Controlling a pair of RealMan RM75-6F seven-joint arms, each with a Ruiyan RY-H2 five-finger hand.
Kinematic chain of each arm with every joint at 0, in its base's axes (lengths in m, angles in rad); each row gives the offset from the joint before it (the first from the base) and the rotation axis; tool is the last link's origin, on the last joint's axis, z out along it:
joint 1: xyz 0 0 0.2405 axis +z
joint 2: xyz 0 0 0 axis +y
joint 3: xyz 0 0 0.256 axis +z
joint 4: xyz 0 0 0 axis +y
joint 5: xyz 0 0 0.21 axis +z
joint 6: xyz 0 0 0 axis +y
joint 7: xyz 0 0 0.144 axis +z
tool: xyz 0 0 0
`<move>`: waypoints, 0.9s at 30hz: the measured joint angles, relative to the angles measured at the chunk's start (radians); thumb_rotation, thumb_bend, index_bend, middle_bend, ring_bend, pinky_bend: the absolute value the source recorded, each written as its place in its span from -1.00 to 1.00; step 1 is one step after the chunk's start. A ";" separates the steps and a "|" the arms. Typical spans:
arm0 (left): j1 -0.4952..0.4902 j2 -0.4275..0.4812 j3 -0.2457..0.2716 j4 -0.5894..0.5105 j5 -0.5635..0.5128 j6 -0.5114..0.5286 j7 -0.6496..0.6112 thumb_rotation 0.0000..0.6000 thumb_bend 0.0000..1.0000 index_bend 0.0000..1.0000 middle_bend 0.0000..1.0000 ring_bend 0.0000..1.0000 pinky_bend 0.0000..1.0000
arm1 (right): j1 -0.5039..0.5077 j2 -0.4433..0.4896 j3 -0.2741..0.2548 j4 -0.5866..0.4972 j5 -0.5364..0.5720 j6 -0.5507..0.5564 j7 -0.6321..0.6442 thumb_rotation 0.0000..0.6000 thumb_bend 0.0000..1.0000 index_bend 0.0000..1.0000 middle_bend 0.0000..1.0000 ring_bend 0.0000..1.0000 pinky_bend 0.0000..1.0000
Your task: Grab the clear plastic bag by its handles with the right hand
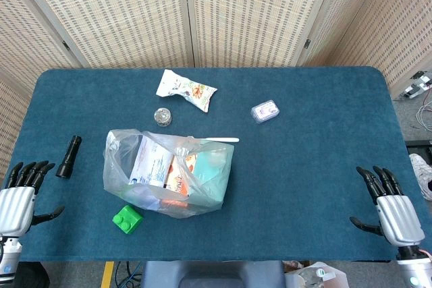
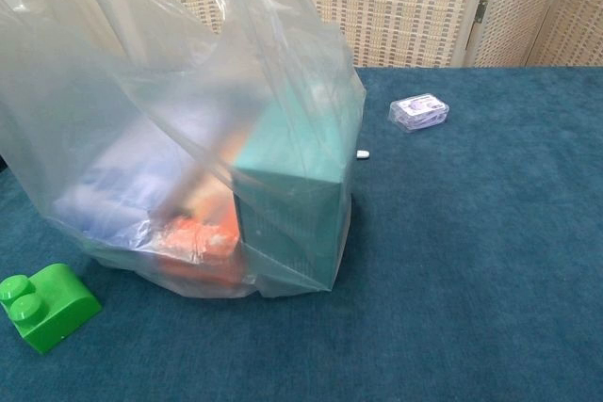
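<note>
The clear plastic bag (image 1: pixel 169 173) sits left of the table's middle, holding a teal box, a white and blue box and an orange item. In the chest view the bag (image 2: pixel 188 138) fills the left half, its handles rising out of the top of the frame. My right hand (image 1: pixel 390 208) hovers above the table's near right edge, fingers spread, holding nothing, far from the bag. At the near left edge my left hand (image 1: pixel 20 197) is likewise open and empty. Neither hand shows in the chest view.
A green toy brick (image 1: pixel 127 218) lies by the bag's near left corner. A black flashlight (image 1: pixel 68 156) lies left of the bag. Behind it are a small round jar (image 1: pixel 162 117), a snack packet (image 1: pixel 186 90), a white stick (image 1: pixel 221 139) and a small clear packet (image 1: pixel 265 110).
</note>
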 measured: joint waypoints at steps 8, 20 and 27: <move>-0.009 -0.011 -0.006 0.026 0.018 0.003 -0.024 1.00 -1.00 -0.67 -0.75 -0.78 -1.00 | 0.002 -0.001 -0.001 -0.003 -0.005 -0.001 0.003 1.00 -0.95 -1.00 -0.71 -0.99 -0.89; -0.081 0.007 -0.058 0.092 0.101 -0.001 -0.265 1.00 -1.00 -0.67 -0.75 -0.77 -1.00 | 0.003 0.016 -0.006 -0.022 -0.021 0.001 0.012 1.00 -0.95 -1.00 -0.71 -0.99 -0.89; -0.171 0.003 -0.134 0.142 0.150 0.010 -0.452 1.00 -1.00 -0.67 -0.75 -0.77 -1.00 | 0.003 0.014 -0.010 -0.028 -0.024 -0.002 0.002 1.00 -0.94 -1.00 -0.71 -0.99 -0.89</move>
